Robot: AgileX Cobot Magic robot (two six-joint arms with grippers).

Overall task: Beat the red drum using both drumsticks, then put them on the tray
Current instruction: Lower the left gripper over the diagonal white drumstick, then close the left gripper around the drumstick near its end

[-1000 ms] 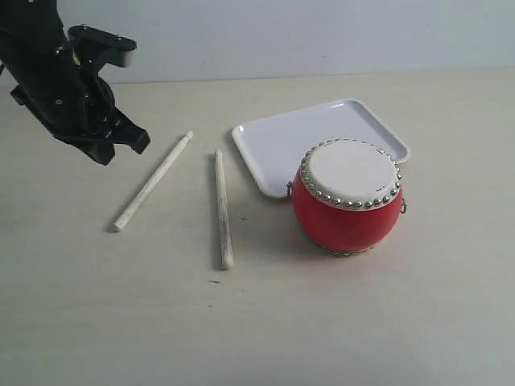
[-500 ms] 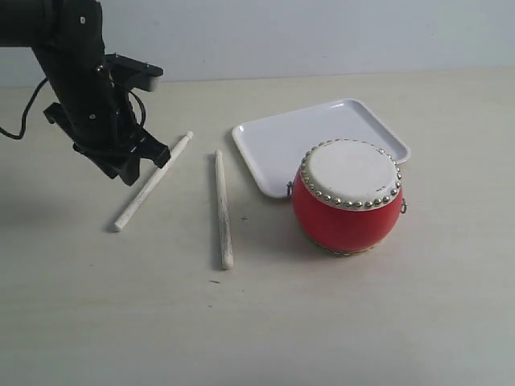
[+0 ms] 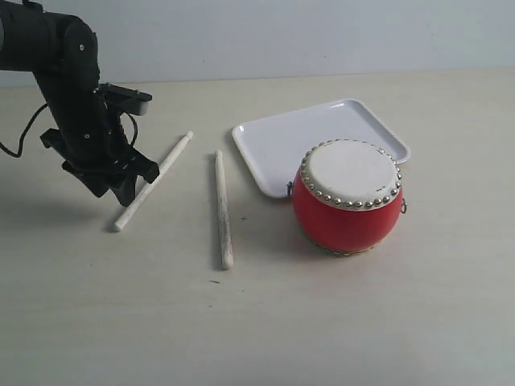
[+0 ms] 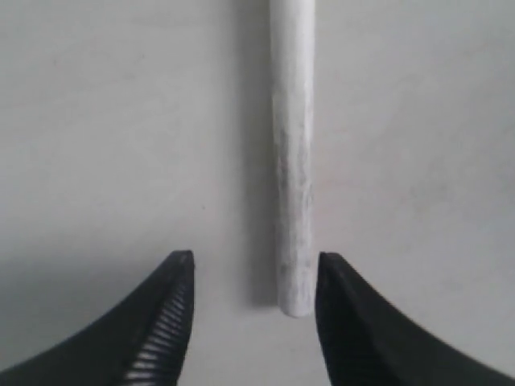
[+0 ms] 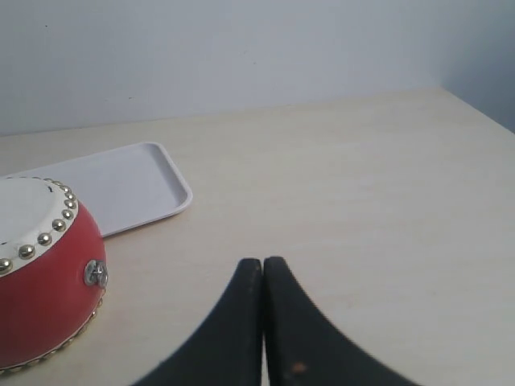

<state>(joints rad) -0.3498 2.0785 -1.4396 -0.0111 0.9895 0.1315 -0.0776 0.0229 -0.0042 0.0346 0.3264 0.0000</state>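
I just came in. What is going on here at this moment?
The robot is at the start of its drum task. Its left end effector hangs open over one end of a drumstick on the table, not yet gripping it. The second drumstick lies beside it, untouched. The right end effector is shut and empty, near the red drum. The white tray lies behind the drum.

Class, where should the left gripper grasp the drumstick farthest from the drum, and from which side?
Grip the drumstick near the end by the left gripper, from above, jaws across its width: it lies flat on the table, thin, with room either side.
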